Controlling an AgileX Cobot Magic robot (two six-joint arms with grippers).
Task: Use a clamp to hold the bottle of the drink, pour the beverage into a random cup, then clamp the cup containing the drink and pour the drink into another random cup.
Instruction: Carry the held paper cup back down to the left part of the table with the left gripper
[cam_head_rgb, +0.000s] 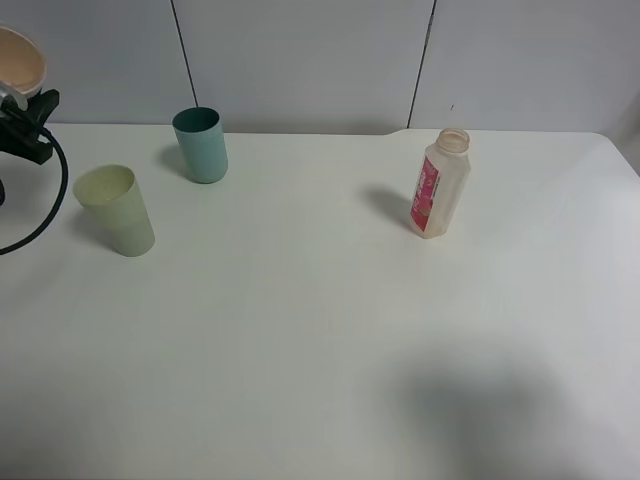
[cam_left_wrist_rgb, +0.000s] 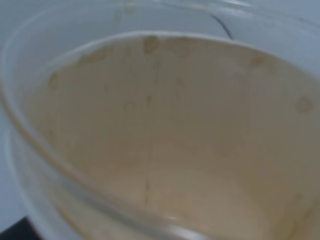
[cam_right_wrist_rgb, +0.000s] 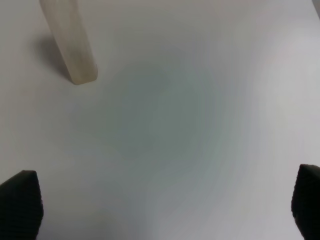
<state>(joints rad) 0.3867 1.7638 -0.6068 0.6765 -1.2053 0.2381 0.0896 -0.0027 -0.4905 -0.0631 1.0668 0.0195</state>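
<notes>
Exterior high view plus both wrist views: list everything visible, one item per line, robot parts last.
White table: one, white, fills the scene.
Pale yellow-green tapered plastic tumbler: one, upright, table's left side.
Teal-green plastic tumbler: one, upright, behind and right of the yellow-green one.
Small translucent squarish bottle with pink-red label: one, upright, uncapped, right of centre.
Clear plastic cup: one, raised at the far left edge, tilted, held by the left gripper.
Pale peach-tan milky beverage: inside that cup.
Black cable: one, looping at the left edge.
Left gripper: black, shut on the cup.
Right gripper: black fingertips wide apart, empty, above the table.
</notes>
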